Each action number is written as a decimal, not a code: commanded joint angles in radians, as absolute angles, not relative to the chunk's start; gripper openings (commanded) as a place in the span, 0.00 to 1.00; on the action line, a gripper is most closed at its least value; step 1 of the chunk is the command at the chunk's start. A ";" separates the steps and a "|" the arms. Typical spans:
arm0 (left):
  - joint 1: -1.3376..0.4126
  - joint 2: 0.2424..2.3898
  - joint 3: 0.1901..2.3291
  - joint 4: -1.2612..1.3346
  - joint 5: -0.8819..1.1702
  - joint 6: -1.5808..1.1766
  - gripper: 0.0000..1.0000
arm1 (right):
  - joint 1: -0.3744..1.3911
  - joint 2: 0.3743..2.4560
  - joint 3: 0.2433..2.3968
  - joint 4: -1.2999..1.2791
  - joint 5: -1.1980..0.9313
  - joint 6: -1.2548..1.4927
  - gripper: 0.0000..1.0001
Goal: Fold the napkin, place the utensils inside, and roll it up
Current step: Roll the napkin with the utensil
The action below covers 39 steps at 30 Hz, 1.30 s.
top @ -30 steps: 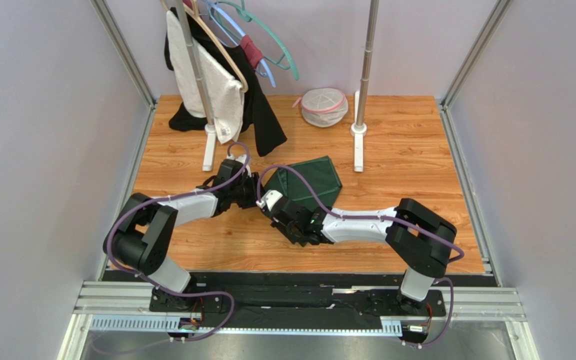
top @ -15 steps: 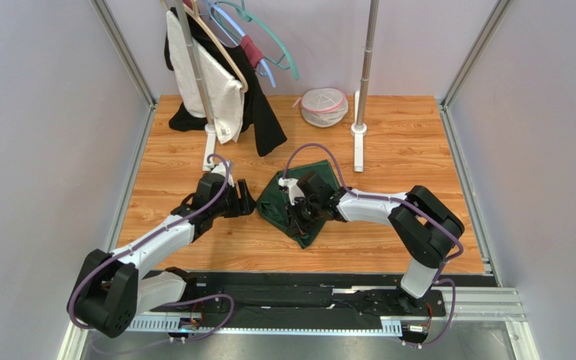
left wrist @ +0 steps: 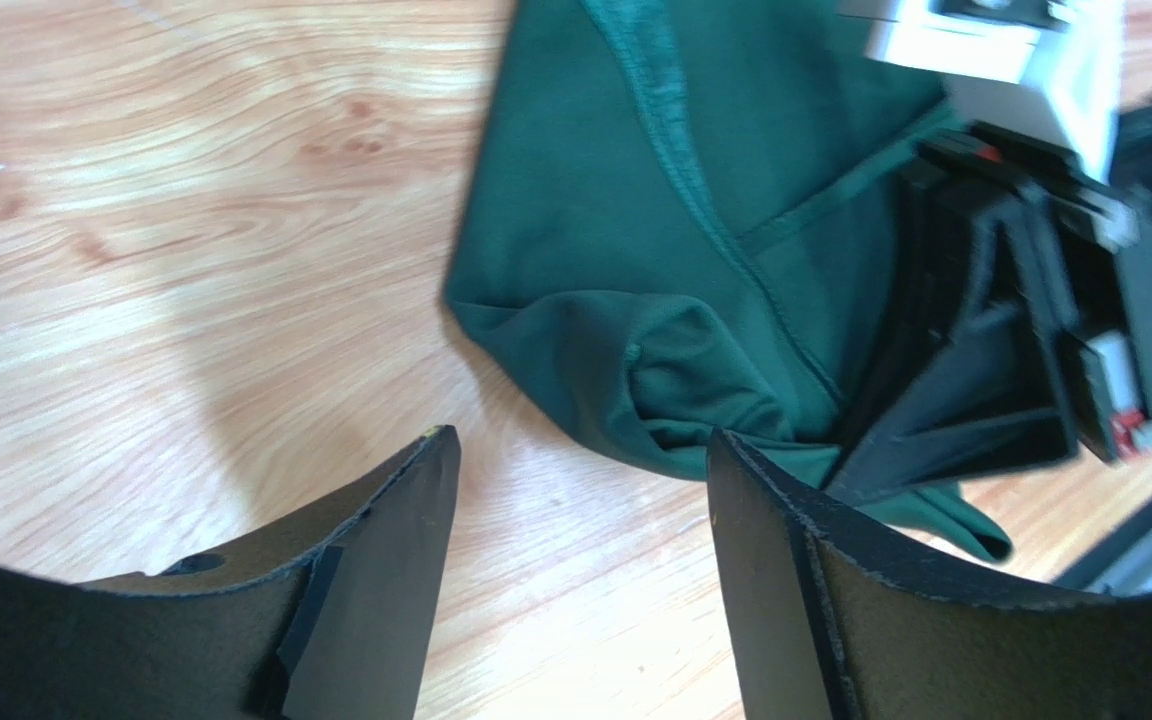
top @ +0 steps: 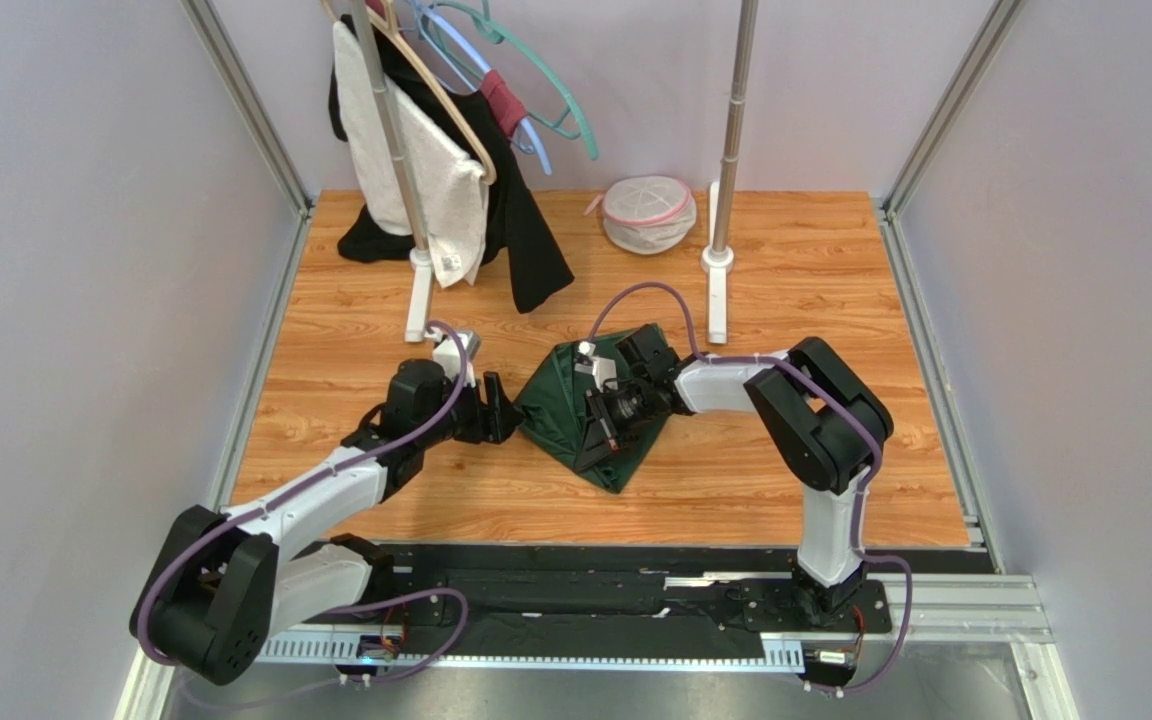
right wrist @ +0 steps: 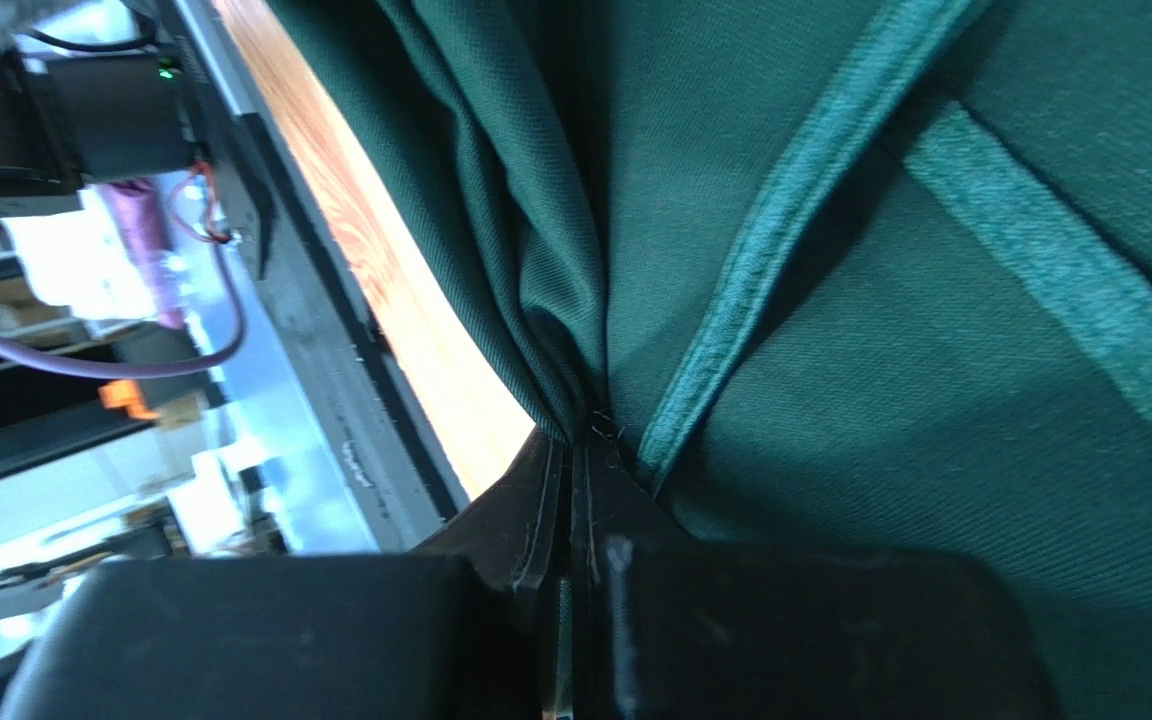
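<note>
The napkin [left wrist: 642, 195] has been tugged into a rough fold by the right gripper [right wrist: 575, 465] clamped on it, the left gripper [left wrist: 579, 450] pulled back open, so folding's only started.

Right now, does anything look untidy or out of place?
The green napkin lies bunched and creased, not flat: its corner nearest the open left pincer is curled into a lump, and the right pincer is shut on a gathered fold.
</note>
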<state>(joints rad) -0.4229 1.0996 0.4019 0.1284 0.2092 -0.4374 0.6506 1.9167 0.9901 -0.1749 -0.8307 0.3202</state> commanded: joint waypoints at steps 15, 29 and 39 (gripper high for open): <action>-0.422 1.321 0.402 0.512 0.500 -0.612 0.67 | 0.601 1.994 1.016 -0.133 -0.854 0.354 0.00; -0.430 1.267 0.380 0.404 0.349 -0.701 0.68 | 0.601 1.997 1.019 -0.129 -0.839 0.362 0.00; -0.460 1.184 0.376 0.212 0.350 -0.729 0.69 | 0.601 2.005 1.017 -0.129 -0.835 0.362 0.00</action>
